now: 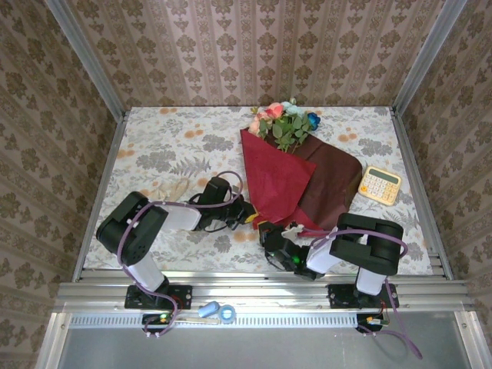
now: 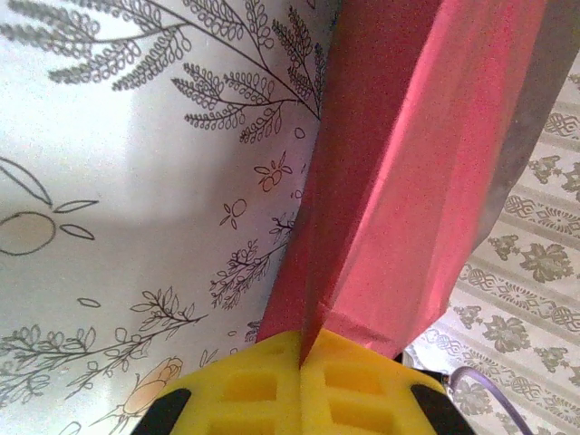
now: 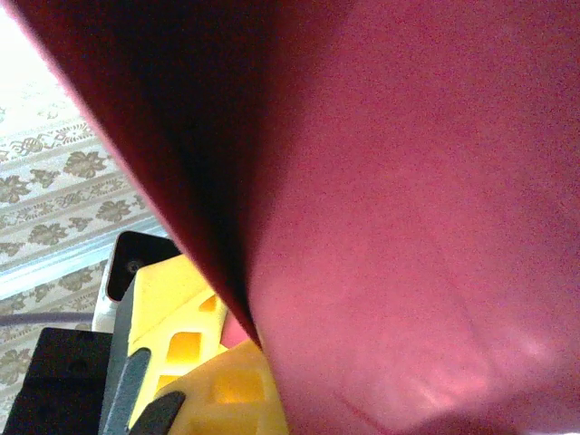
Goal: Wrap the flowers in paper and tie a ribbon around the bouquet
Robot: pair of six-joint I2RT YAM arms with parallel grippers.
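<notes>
L claw (image 1: 247, 213) clenched on the thin crimson-red paper sheet (image 1: 286, 181), lower-left edge (yellow pads (image 2: 258, 385) pinching it). Pink, coral and blue artificial flowers (image 1: 283, 121) at its far end. R claw (image 1: 271, 231) grips the btm tip, all on the table (image 1: 154, 146).

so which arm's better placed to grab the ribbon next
Left, probably: the ribbon lies left of the paper, on the left gripper's side, farther from the right gripper at the paper's tip. But the left is shut on the paper and must release first.
</notes>
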